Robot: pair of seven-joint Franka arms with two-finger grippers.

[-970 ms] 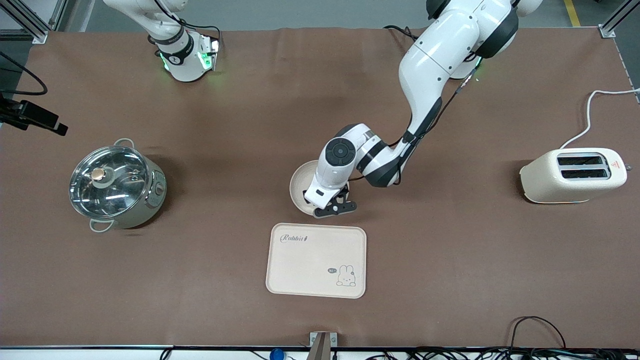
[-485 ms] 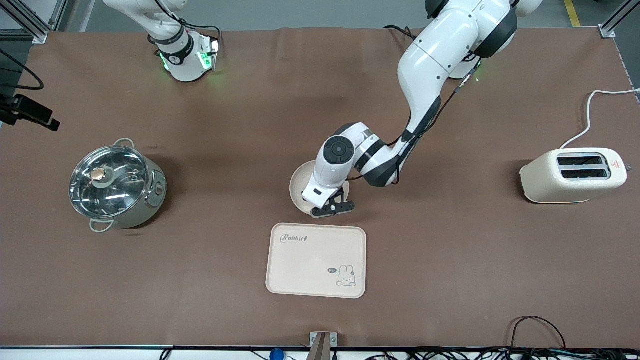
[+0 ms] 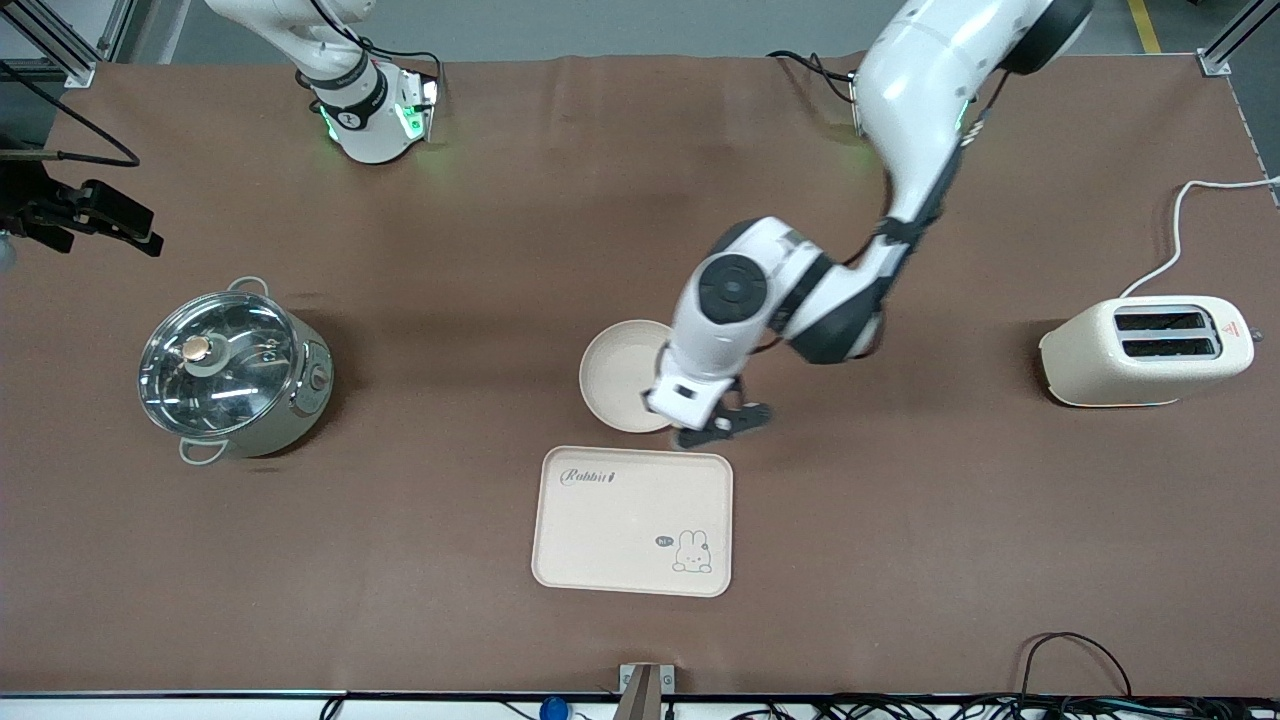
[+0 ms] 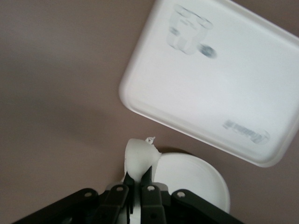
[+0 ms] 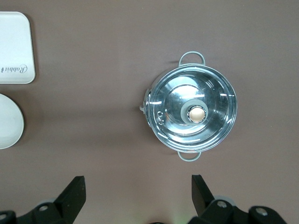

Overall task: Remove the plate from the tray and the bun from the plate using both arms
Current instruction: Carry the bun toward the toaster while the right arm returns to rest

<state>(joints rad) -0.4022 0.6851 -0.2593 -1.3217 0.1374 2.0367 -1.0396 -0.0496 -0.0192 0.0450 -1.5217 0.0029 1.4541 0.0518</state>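
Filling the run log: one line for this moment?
left gripper: shut on bun, over plate edge | right gripper: open, above pot

Plate: round, cream-white, shallow, raised rim, empty, flat on table, under and beside left gripper. Bun: small pale rounded lump, pinched between left gripper's closed fingers, held above plate's edge.

The plate lies mid-table, just beside the tray, which sits nearer the front camera. The pot stands toward the right arm's end, the toaster toward the left arm's end.
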